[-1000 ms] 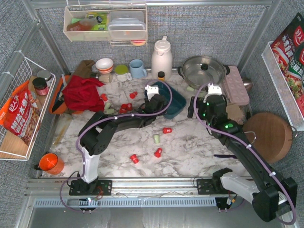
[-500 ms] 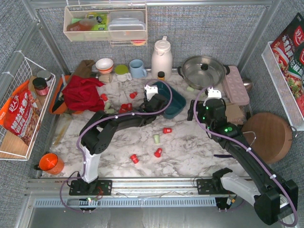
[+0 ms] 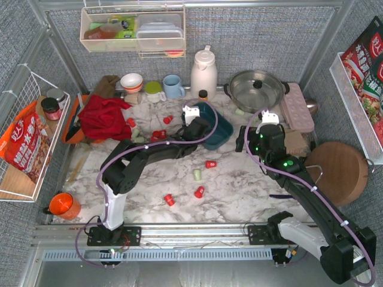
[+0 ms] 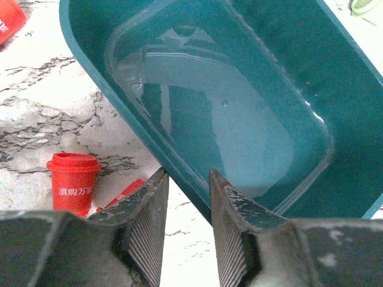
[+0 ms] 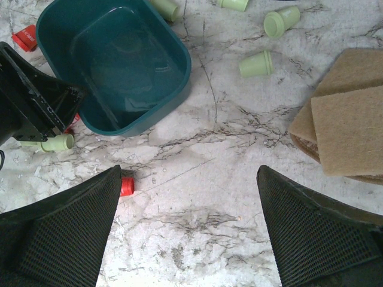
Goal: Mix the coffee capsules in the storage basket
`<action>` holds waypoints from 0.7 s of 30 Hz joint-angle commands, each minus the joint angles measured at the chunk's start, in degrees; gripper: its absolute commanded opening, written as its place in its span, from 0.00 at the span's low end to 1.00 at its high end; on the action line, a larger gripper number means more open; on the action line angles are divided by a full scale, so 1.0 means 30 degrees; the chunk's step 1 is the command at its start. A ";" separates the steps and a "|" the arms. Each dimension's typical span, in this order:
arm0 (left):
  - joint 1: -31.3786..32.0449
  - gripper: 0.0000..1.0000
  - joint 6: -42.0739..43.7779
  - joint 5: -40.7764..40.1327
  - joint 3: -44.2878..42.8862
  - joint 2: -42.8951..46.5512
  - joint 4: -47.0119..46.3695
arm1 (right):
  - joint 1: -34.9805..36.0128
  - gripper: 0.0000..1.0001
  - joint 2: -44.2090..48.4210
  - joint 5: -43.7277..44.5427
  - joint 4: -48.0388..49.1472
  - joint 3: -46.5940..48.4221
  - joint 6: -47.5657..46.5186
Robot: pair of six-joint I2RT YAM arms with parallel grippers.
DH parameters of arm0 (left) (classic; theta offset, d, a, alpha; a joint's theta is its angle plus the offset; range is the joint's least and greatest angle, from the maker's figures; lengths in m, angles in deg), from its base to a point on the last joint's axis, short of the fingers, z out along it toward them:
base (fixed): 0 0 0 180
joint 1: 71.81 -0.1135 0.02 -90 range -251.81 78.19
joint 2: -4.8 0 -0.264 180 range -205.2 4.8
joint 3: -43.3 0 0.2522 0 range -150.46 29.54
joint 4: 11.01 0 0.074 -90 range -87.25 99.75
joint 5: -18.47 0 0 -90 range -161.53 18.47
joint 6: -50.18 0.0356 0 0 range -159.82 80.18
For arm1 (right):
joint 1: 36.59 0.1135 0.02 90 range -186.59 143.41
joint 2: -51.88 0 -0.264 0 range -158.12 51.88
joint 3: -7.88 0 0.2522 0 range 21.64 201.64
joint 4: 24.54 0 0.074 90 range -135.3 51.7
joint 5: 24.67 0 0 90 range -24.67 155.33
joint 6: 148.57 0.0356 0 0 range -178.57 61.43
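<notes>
The left gripper (image 4: 187, 179) has its two ribbed fingers drawn close together astride the near wall of the storage basket (image 4: 239, 119). The rim crosses the narrow gap between them, but whether the pads actually pinch it cannot be told. The right gripper (image 5: 188, 173) hangs wide open and empty over the marble table (image 5: 197, 227), just to the right of the basket. The basket sits mid-table between the two arms, and its glossy teal floor is bare, with nothing in it. It looks light, stiff and slick, so a pinch on one thin wall would probably tip or skid it; a hold near the middle of a long wall seems steadier than one at a rounded corner. All around it lie the coffee capsules: a red capsule (image 4: 73, 182) lies on its side just beside the left fingers, and mint-green capsules (image 5: 256, 64) lie on their sides to the basket's right. They are small, light and tapered, likely to roll or squirt out of a grip, so they are best taken across the body just under the flared lip.
</notes>
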 commanded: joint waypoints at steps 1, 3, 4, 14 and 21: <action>-0.0037 0.39 0.0560 0.0247 -0.0363 -0.0092 0.0416 | 0.0045 0.99 0.0046 0.0020 0.0337 -0.0005 0.0012; -0.0035 0.37 0.0617 0.0394 -0.0423 -0.0063 0.0667 | 0.0049 0.99 -0.0001 -0.0008 0.0327 -0.0013 0.0012; -0.0036 0.36 0.0624 0.0481 -0.0430 -0.0063 0.0781 | 0.0060 0.99 -0.0011 -0.0009 0.0327 0.0013 0.0012; -0.0033 0.19 0.1632 0.0715 -0.0330 0.0183 0.1691 | 0.0074 0.99 -0.0187 -0.0222 0.0272 0.0071 0.0012; -0.0036 0.19 0.3902 0.0381 -0.1057 0.0088 0.2353 | 0.0105 0.99 -0.0383 -0.0302 0.0269 0.0078 -0.0018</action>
